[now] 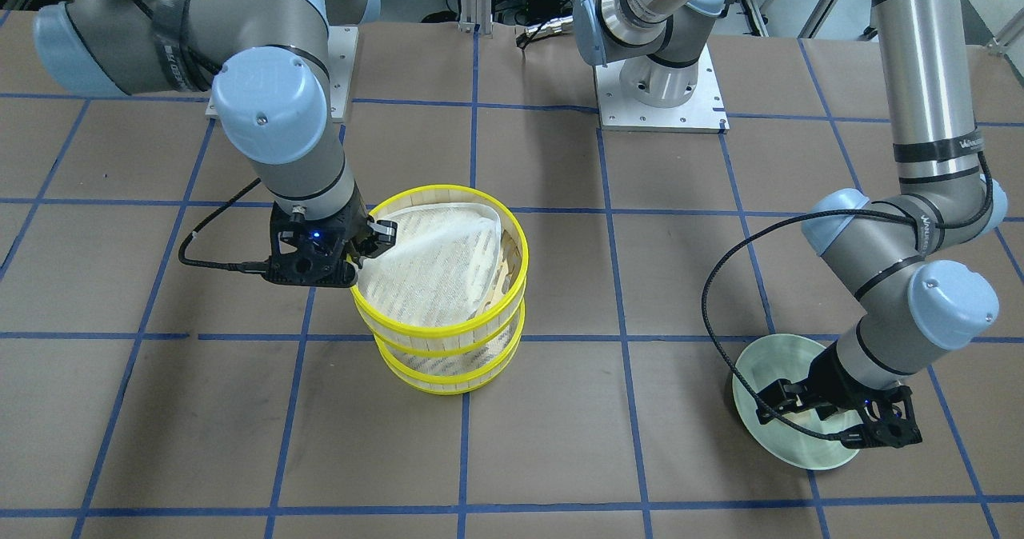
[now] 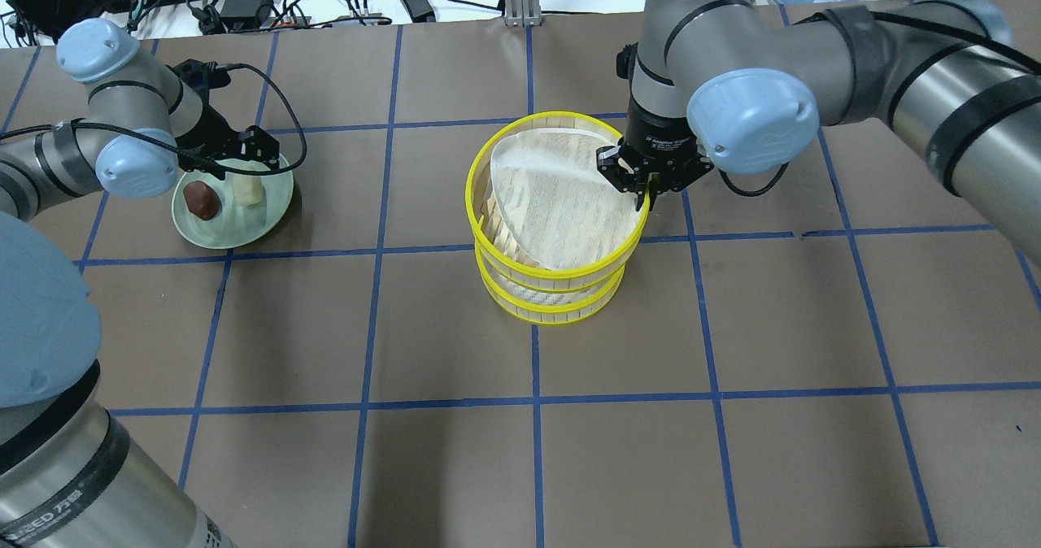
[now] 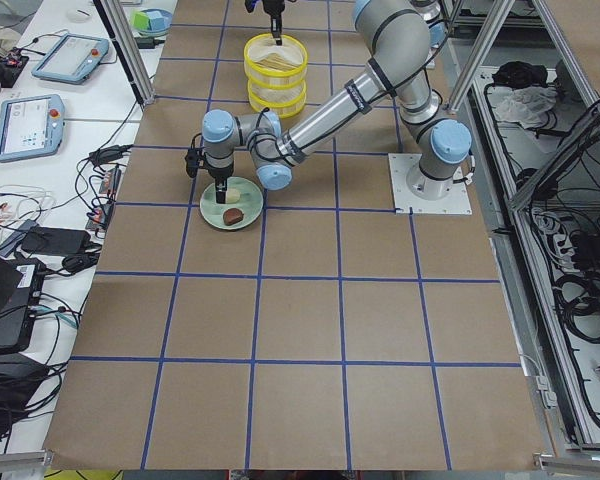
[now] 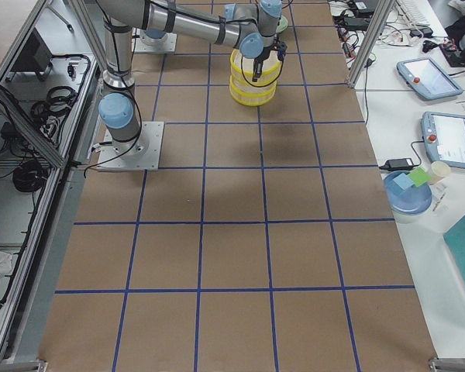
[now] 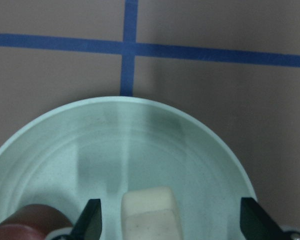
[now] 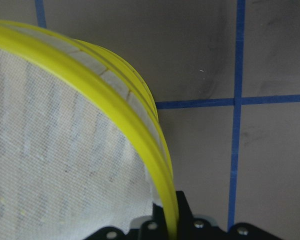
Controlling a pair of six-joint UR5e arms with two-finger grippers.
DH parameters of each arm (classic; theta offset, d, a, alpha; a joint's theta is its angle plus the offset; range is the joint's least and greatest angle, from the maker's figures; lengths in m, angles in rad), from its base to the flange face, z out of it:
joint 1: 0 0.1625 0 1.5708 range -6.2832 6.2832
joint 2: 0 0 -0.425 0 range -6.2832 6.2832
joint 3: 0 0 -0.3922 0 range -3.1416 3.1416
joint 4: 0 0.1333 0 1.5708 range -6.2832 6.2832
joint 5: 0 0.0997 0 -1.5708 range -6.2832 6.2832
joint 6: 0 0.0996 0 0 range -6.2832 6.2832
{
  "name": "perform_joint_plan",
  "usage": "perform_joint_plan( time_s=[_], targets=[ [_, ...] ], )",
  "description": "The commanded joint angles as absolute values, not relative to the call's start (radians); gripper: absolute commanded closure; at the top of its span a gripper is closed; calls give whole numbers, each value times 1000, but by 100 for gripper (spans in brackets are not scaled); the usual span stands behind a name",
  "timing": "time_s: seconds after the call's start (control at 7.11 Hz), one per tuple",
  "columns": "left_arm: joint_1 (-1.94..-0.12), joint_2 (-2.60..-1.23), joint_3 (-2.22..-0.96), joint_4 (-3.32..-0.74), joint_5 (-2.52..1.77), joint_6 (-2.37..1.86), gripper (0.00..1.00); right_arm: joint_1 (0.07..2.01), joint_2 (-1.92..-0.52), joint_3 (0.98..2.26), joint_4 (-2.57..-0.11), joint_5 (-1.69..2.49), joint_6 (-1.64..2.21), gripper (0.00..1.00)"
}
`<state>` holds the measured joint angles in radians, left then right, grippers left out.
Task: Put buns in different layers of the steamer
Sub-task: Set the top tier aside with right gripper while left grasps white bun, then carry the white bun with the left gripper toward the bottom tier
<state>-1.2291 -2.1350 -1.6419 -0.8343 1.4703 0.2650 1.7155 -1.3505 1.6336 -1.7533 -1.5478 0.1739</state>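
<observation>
The steamer's lower layer stands mid-table, with the top layer (image 2: 556, 269) held lifted above it (image 2: 561, 314). The top layer's white liner (image 2: 553, 198) is skewed, baring slats. My right gripper (image 2: 648, 196) is shut on the top layer's yellow rim (image 6: 140, 132) at its edge. The cream-white bun (image 2: 248, 192) and the reddish-brown bun (image 2: 201, 199) lie on the pale green plate (image 2: 244, 235). My left gripper (image 2: 234, 167) is open just above the plate, its fingers (image 5: 90, 220) either side of the cream bun (image 5: 151, 212). The brown bun (image 5: 30, 222) lies beside it.
Brown paper with blue tape lines covers the table. The arm bases (image 1: 660, 83) stand at the robot's side. Tablets, cables and a blue dish (image 4: 407, 194) lie on a bench across the table from the arm bases.
</observation>
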Motion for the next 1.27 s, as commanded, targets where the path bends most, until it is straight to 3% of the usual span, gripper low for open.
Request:
perform_joint_plan(
  time_s=[0.0,0.14,0.28,0.7,1.13],
  targets=[
    [-1229,-2149,-1646,-841,1488,279,22,1605,-1416,1624,-1631,-1558,25,100],
    [-1227,-2149,-1646,-845,1541,279,86,1541,-1430,1624,-1600,-1630,-60,100],
    [-1227,-2148,-1644,-845,1543,281,100,1498,-1433,1624,-1580,-1675,-160,100],
    [-1242,-2097,-1635,-853,1491,259,100,1439,-1433,1628,-1569,-1674,-221,100],
    [-1397,-2013,-1632,-848,1428,149,100,1439,-1433,1629,-1554,-1664,-219,100]
  ],
)
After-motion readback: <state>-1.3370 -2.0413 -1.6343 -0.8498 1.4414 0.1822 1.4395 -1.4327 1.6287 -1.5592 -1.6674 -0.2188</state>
